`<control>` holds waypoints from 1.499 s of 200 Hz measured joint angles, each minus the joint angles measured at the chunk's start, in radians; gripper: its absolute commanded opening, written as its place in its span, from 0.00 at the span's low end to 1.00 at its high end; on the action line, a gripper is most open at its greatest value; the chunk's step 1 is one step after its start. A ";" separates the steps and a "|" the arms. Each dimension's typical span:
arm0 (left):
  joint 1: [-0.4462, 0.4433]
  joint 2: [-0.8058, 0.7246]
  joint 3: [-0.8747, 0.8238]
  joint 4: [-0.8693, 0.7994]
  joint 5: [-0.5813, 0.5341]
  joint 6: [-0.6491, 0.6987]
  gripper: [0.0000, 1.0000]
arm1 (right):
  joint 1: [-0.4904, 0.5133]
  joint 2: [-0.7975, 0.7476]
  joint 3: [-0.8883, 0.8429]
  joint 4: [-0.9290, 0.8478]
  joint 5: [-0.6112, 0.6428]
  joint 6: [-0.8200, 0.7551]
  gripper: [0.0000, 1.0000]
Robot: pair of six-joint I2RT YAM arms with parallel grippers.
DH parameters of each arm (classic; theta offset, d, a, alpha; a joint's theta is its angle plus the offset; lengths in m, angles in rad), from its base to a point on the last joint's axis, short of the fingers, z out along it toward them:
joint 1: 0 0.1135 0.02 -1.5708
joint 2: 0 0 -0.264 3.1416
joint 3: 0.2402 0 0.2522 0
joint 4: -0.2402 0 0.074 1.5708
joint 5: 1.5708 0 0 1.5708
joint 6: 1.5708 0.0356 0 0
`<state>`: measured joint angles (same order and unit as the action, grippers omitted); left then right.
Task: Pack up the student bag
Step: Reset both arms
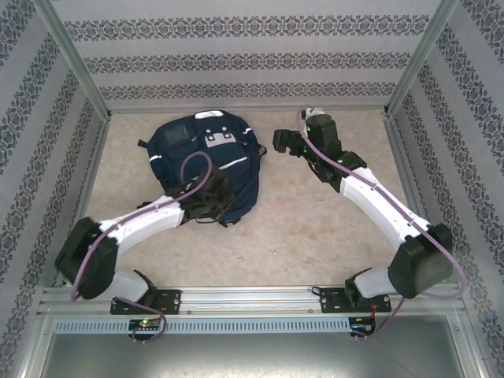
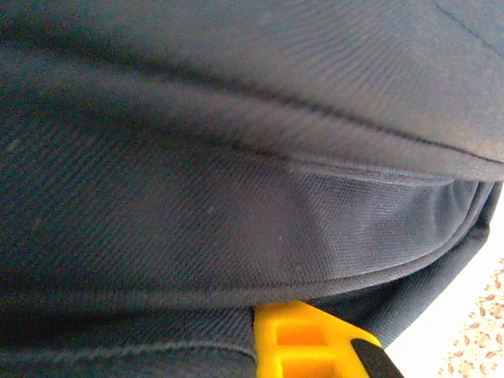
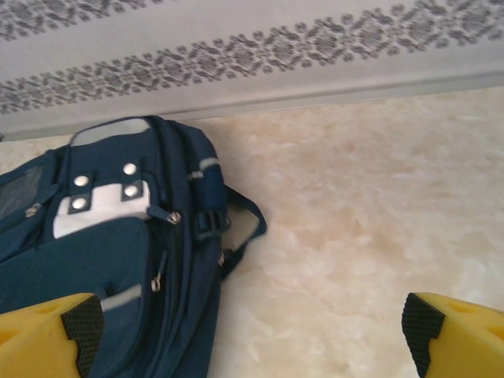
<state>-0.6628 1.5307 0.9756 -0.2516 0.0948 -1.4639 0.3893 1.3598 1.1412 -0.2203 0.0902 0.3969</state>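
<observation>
The left gripper [image 1: 214, 201] is clamped shut on the near edge of the backpack [image 1: 201, 146], while the right gripper [image 3: 252, 331] hangs wide open and empty beside it.

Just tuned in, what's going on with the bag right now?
The student bag lies flat on the table. The left gripper is down on the bag's near edge, jaws shut, apparently pinching its fabric. The right gripper hovers off the bag's right side, jaws wide open and empty, with the bag's front pocket in its camera's view.
</observation>
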 measured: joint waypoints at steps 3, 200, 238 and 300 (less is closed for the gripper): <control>-0.004 0.014 0.014 -0.001 0.002 0.001 0.27 | -0.008 -0.011 -0.015 0.000 0.000 0.001 0.98; 0.583 -0.369 -0.303 -0.022 -0.575 0.973 1.00 | -0.181 0.067 -0.555 0.532 0.313 -0.335 0.98; 0.626 -0.079 -0.306 0.286 -0.560 1.165 0.99 | -0.201 0.098 -0.576 0.624 0.293 -0.374 0.98; 0.640 0.012 -0.418 0.668 -0.423 1.338 1.00 | -0.369 0.101 -0.707 0.904 0.090 -0.371 0.98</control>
<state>-0.0227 1.5425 0.5571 0.4160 -0.3279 -0.1261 0.0204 1.4612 0.4343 0.6834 0.1799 0.0261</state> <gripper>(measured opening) 0.995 0.981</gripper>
